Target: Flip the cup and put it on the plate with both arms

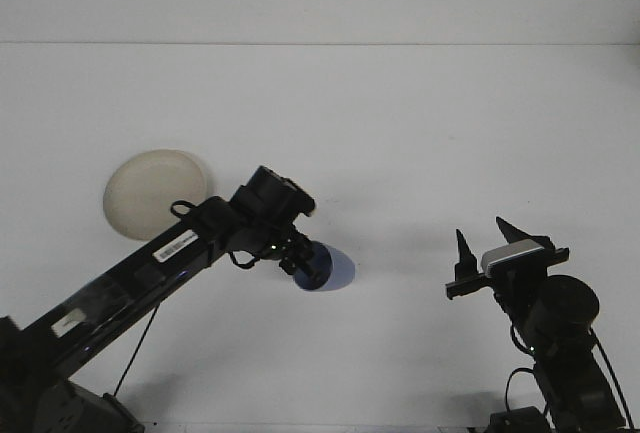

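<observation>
Left gripper (303, 263) clamped on blue cup (328, 269), holds it just above white table (420, 133). Cup tipped on side, its wide end points left. Left arm (150, 263) black, reaches up from bottom left corner. Cream plate (148, 191) sits on table, up and left of cup, near arm, partly hidden by it. Right gripper (493, 243) at lower right, fingers (463, 250) apart, nothing between them. Right gripper well apart from cup.

Left gripper (303, 264) clamping tilted blue cup (330, 269), cream plate (150, 191) behind, right gripper (490, 240) spread
</observation>
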